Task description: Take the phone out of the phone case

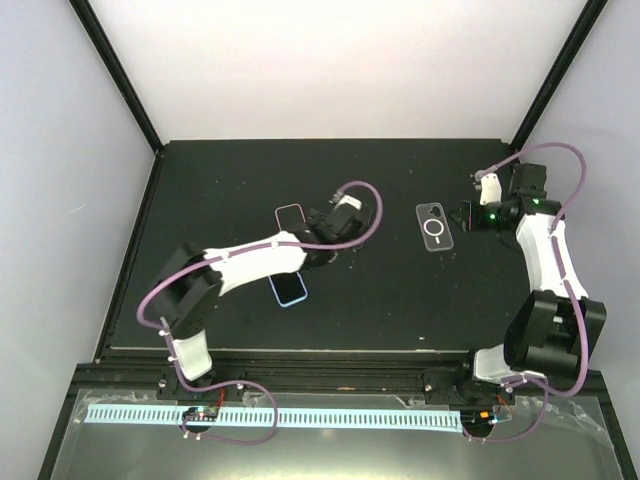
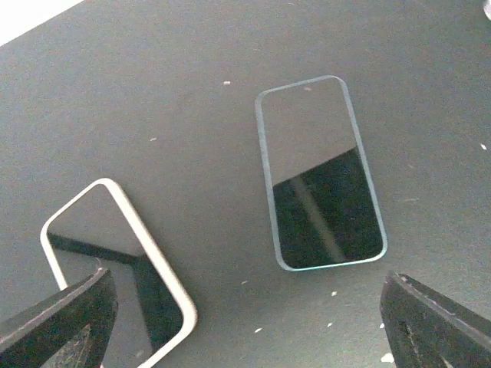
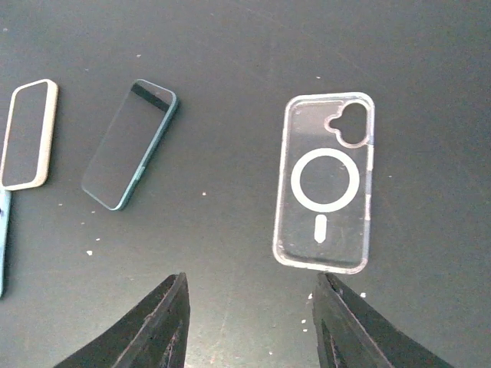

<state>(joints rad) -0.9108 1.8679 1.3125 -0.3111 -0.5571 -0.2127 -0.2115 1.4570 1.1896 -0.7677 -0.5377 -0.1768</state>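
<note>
A phone in a white case (image 2: 115, 261) lies face up at the lower left of the left wrist view; it also shows in the top view (image 1: 290, 215) and the right wrist view (image 3: 29, 134). A bare teal-edged phone (image 2: 322, 172) lies beside it, seen too in the right wrist view (image 3: 130, 144). My left gripper (image 2: 249, 307) is open and empty, hovering above the mat between the two; in the top view (image 1: 335, 225) it hides the teal phone. My right gripper (image 3: 252, 295) is open and empty, just short of an empty clear case (image 3: 326, 184).
A light-blue phone or case (image 1: 288, 288) lies partly under the left forearm. The clear case (image 1: 434, 225) sits right of centre on the black mat (image 1: 400, 300). White walls with black posts surround the mat.
</note>
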